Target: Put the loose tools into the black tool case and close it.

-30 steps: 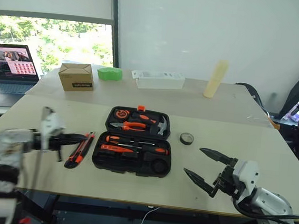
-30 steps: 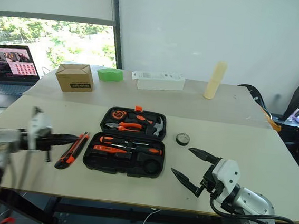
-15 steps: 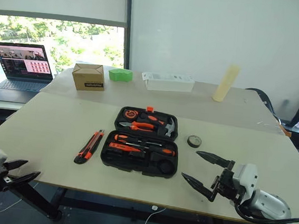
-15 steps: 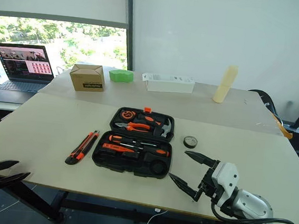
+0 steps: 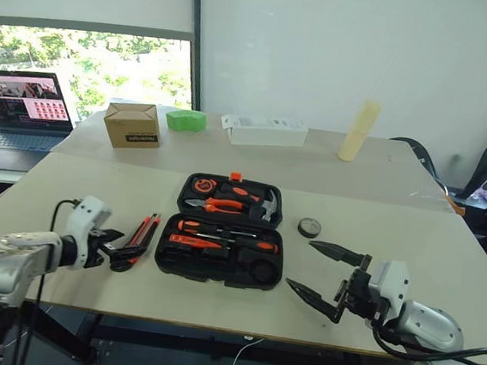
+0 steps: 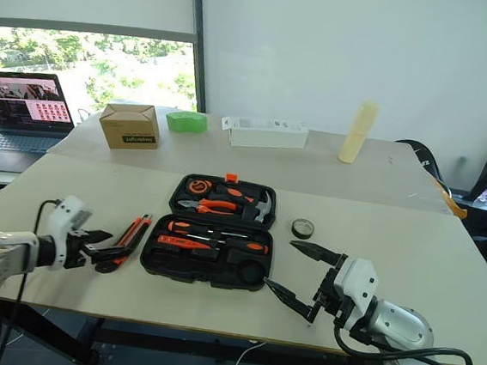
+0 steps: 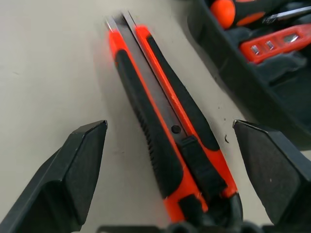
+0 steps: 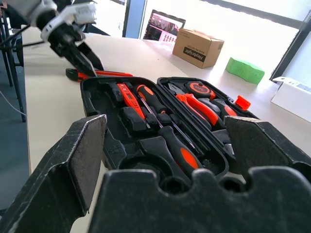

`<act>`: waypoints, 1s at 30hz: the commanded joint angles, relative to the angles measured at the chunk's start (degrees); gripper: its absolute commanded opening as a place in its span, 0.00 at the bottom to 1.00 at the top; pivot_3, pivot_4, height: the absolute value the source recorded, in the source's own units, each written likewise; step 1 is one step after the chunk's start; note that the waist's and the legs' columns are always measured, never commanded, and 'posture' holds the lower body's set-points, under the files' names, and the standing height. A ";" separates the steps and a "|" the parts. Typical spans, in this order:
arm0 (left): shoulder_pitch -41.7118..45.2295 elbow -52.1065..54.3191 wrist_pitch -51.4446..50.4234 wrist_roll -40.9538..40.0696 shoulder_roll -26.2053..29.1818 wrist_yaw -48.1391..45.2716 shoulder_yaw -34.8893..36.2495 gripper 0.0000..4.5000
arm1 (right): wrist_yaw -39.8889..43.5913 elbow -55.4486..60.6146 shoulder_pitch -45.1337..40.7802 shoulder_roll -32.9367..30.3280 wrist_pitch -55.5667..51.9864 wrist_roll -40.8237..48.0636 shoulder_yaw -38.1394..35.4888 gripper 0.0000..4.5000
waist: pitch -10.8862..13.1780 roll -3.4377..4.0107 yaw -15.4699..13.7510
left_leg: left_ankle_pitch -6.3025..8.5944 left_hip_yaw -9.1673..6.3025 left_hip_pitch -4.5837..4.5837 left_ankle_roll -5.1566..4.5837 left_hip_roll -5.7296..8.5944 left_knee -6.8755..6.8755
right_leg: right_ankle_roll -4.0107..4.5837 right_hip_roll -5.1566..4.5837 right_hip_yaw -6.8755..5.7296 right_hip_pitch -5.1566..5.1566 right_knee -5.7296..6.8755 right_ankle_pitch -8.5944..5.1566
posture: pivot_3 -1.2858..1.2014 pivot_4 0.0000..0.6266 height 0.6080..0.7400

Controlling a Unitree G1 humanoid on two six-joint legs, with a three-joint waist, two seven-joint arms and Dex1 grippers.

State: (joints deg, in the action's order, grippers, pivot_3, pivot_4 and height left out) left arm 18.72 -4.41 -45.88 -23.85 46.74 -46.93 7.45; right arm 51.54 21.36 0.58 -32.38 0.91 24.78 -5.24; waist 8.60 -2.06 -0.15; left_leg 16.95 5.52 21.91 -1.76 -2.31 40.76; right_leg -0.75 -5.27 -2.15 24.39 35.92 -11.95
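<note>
With the left gripper [image 7: 165,160] jaws wide open astride the utility knife [image 5: 137,235] lying on the worktop [image 5: 70,196] beside the open black tool case [image 5: 223,237], close squarely across the handle.

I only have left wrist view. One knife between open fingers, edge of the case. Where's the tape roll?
Observer: The black tape roll lies on the table right of the black tool case, apart from it.
Operator: Case lid state?
Observer: Open flat, lid away from the robot; pliers, hammer and tape measure sit in the lid half.
Operator: Right gripper?
Observer: The right gripper is open, hovering near the table's front edge beside the case's right corner, holding nothing.
</note>
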 commanded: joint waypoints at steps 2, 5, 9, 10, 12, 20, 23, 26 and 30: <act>0.57 -0.18 -2.43 3.90 -0.26 3.73 -3.36 0.84 | -1.14 2.28 -0.13 -0.11 0.93 -0.06 -0.95 1.00 | 0.00 0.02 -0.28 | 0.00 -0.01 -0.08 0.00 0.07 0.00 | 0.00 -0.06 0.01 -0.04 0.06 0.00 | 0.52 0.24 1.00; -0.07 -0.24 -0.96 3.44 -0.27 3.04 -2.31 0.57 | -1.65 2.48 0.36 -0.42 0.91 -0.03 -1.68 1.00 | 0.00 0.04 -0.32 | 0.00 0.00 -0.23 0.00 0.06 -0.01 | 0.00 -0.06 0.07 -0.13 0.08 0.00 | 0.52 0.24 1.00; 0.76 -3.92 8.59 2.51 -0.44 -1.38 1.15 0.39 | -1.81 2.82 1.60 -0.79 1.22 -0.12 -2.12 1.00 | 0.01 0.05 -0.36 | 0.00 0.02 -0.22 0.00 0.03 -0.03 | 0.02 -0.05 0.09 -0.09 0.09 -0.01 | 0.52 0.24 1.00; 1.89 -6.53 13.21 2.63 0.54 -3.97 2.19 0.39 | -1.86 3.06 2.08 -0.91 1.23 -0.10 -2.32 1.00 | 0.01 0.04 -0.40 | 0.00 0.02 -0.19 0.00 0.03 -0.03 | 0.02 -0.05 0.09 -0.06 0.09 -0.01 | 0.52 0.24 1.00; 4.88 -11.48 22.61 3.55 3.90 -12.34 2.05 0.39 | -1.81 3.57 3.15 -1.40 1.26 -0.06 -2.93 1.00 | 0.02 0.03 -0.44 | 0.00 0.01 -0.09 0.01 0.03 -0.02 | 0.03 -0.04 0.05 0.01 0.08 -0.02 | 0.52 0.24 1.00; 21.20 -12.43 38.03 6.33 0.39 -40.93 -13.80 0.39 | -1.59 4.55 5.83 -2.81 0.96 0.52 -5.01 1.00 | 0.06 0.00 -1.77 | 0.02 0.28 0.25 -0.05 0.31 0.11 | -0.09 -0.17 -0.05 0.01 -0.06 -0.05 | 0.52 0.24 1.00; 25.76 -15.62 43.05 11.39 -3.75 -42.53 -19.25 0.39 | -1.95 5.01 5.87 -2.80 0.68 0.40 -5.04 1.00 | 0.07 0.00 -1.74 | 0.05 0.30 0.23 -0.12 0.36 0.13 | -0.16 -0.15 0.00 -0.06 -0.10 -0.07 | 0.52 0.24 1.00; 28.58 -20.49 49.44 17.74 -6.35 -42.32 -24.23 0.39 | -2.65 5.84 6.17 -2.65 0.34 0.15 -5.08 1.00 | 0.09 -0.03 -0.89 | 0.04 0.21 0.29 -0.10 0.32 0.14 | -0.15 -0.02 0.00 0.01 -0.11 -0.08 | 0.52 0.24 1.00; 29.76 -24.44 52.91 20.36 -7.80 -41.97 -25.69 0.39 | -3.32 6.53 6.88 -2.49 0.34 -0.12 -5.31 1.00 | 0.09 -0.03 -0.17 | 0.04 -0.07 0.28 -0.11 0.30 0.11 | -0.14 0.00 0.06 0.04 -0.10 -0.09 | 0.52 0.24 1.00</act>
State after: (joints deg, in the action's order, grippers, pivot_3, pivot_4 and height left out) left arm 47.20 -28.06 5.16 -4.32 38.84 -88.94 -18.50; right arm 49.00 25.55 7.38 -34.60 0.91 24.35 -9.19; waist 8.69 -2.09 -0.32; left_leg 16.99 5.33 22.18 -1.87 -2.00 40.88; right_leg -0.90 -5.27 -2.09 24.42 35.82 -12.04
